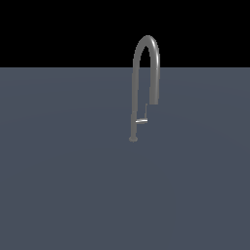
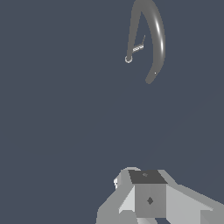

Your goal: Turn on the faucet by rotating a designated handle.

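Standing upright on flat slate-grey bench (image 1: pixel 63 185), tall thin grey metal faucet pipe with inverted-U gooseneck arch (image 1: pixel 134 88), small round base flange touching bench surface, arch top rising above bench horizon into black background, spout end hanging down on exterior view's right of riser. Jutting from lower riser just above flange toward exterior view's right, small shiny silver lever handle (image 1: pixel 141 120), short bright bar with slim upright piece rising from its outer end, sitting between riser and spout end. Seen in wrist view only, boxy grey-white claw (image 2: pixel 148 197), well apart from faucet (image 2: pixel 157 39) and handle (image 2: pixel 138 48), touching nothing; fingertips cut off by frame edge, cannot tell if apart or together. Missing from exterior view entirely, arm and claw
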`<state>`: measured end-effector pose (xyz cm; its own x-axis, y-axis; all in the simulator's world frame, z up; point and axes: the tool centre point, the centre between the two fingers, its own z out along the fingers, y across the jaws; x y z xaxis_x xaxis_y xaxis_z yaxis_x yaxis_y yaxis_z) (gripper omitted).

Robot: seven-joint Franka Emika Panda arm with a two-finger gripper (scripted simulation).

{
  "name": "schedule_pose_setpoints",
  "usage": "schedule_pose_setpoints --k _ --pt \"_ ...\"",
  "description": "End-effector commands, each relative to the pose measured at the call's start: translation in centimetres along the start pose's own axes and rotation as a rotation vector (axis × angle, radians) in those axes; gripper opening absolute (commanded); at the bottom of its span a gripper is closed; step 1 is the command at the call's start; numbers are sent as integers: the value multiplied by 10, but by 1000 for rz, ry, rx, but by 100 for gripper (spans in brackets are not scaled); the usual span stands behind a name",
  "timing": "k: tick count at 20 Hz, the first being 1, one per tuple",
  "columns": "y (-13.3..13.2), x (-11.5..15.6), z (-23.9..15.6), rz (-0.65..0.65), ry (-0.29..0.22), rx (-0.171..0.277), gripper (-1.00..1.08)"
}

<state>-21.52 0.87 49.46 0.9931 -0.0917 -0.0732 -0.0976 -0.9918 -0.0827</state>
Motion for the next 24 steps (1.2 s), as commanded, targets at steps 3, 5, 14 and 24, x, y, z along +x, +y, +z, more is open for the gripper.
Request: schedule_pose_setpoints --k 3,5,14,24 --pt "-6 20 1 60 -53 49 -100" --pt "-8 31 2 92 -81 75 -100" --pt "-17 85 14 236 -214 191 -100" --pt "-20 146 38 389 -368 315 -100"
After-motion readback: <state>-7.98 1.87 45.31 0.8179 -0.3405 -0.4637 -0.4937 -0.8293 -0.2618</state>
